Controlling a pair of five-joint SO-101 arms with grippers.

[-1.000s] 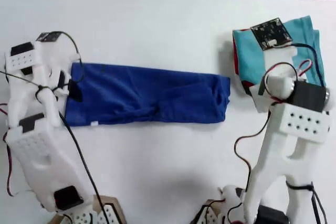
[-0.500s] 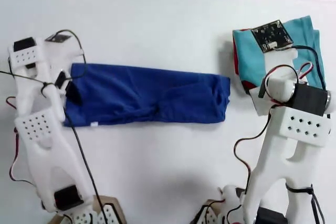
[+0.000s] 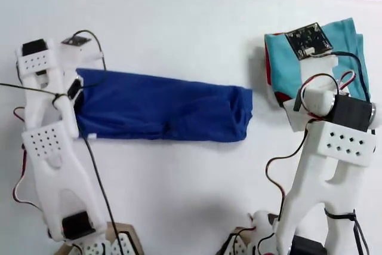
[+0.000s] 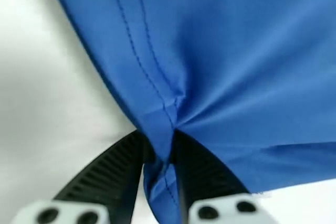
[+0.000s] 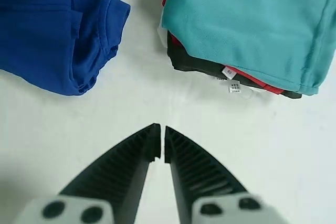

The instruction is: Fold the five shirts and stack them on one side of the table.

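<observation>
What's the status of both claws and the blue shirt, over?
Left claw shut on blue shirt hem. Right claw shut, empty, near folded stack. Nothing blocking.

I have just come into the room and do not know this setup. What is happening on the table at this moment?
Two robot arms are folding shirts. The left gripper is shut on one end of the blue shirt, which lies as a long strip on the white table. The right gripper is shut and empty, above bare table between that shirt and a stack of folded shirts, teal on top.
</observation>
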